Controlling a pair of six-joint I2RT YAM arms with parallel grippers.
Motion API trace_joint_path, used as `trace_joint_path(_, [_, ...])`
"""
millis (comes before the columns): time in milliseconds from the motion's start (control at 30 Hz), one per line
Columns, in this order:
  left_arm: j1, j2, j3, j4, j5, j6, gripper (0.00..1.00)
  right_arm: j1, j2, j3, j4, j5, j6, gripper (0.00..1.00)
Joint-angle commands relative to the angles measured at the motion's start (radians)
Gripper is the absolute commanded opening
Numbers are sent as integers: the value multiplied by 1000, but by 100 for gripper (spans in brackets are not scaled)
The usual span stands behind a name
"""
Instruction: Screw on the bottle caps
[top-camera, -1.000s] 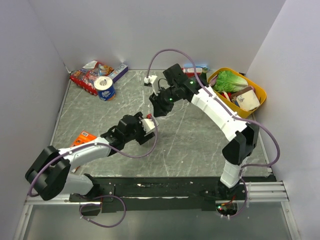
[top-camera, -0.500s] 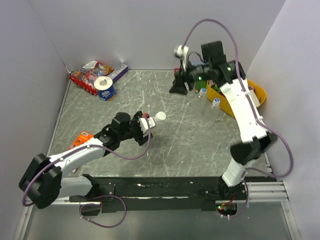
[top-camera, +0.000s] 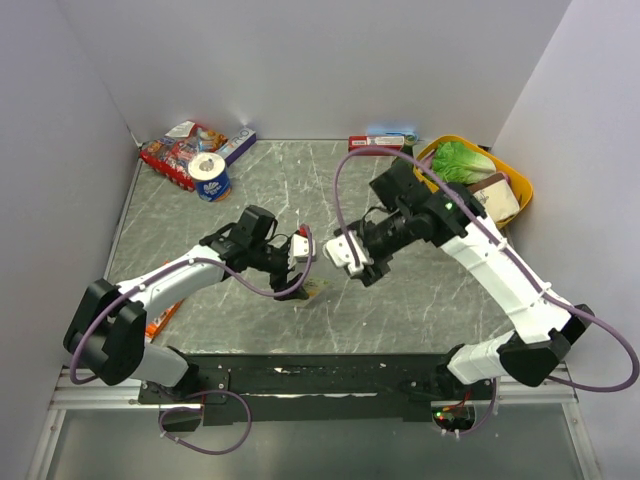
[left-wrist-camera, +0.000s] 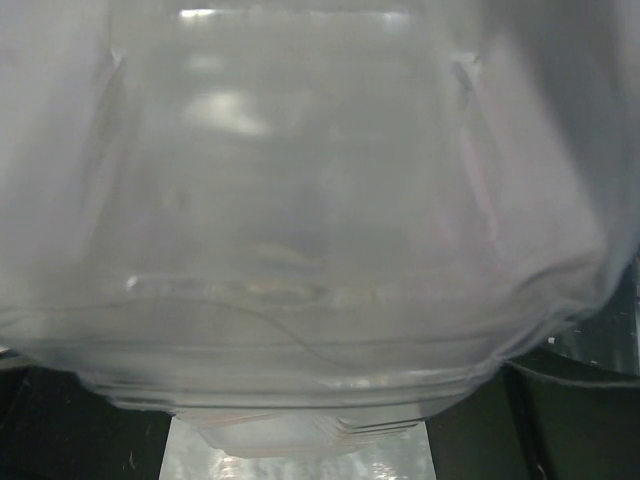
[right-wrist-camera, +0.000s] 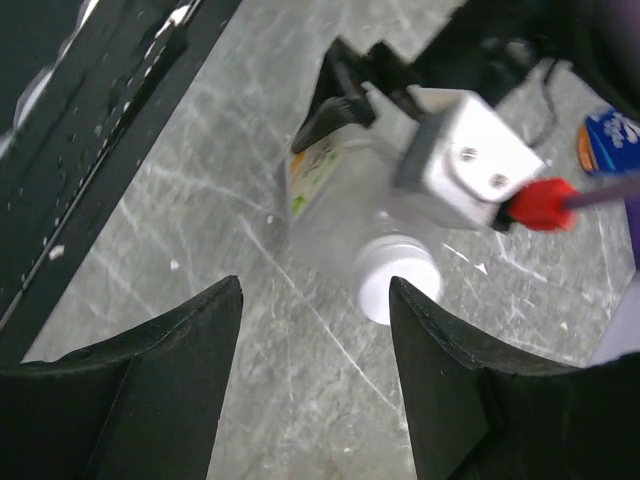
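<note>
Bottle (right-wrist-camera: 335, 195) with yellow label, white cap (right-wrist-camera: 400, 283) on its neck, sat tilted near the table's (top-camera: 190, 225) front middle, clamped in the left gripper (top-camera: 303, 272). The right gripper (right-wrist-camera: 315, 292) hovered just beside the cap, fingers spread, holding nothing.

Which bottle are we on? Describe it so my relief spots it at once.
Look near the middle of the table. The left gripper holds a small clear bottle there. Its yellow-green label and the white cap at its mouth mark it out.
</note>
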Motion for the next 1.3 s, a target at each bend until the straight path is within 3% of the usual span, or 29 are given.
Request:
trace_joint_path(0, [0,-17,40,-18,107,39,1,25,-51,-43,26,67,-131,68])
trace_joint_path(367, [-1,24,102,-135,119,165,1,27,-22,-42,89,78,-174,68])
trace_joint_path(833, [-11,3,88,-81,90,156,1,28,87,41,7,20,-184,62])
trace_joint_path(1100, [-12,-17,68,-23,71,127,1,28,156,128,-83,13,-169,36])
trace_joint_path(1133, [-12,-21,57,-4,59,115,1,27,171,131,-88,13,-148,23])
trace_joint_path(1233, [-12,-55,5,138,6,17,1,4,247,192,-135,-26,-17,0])
trace_joint_path(1267, [-11,-66,-12,201,-16,-28,1,-11,274,249,-131,-49,62,0])
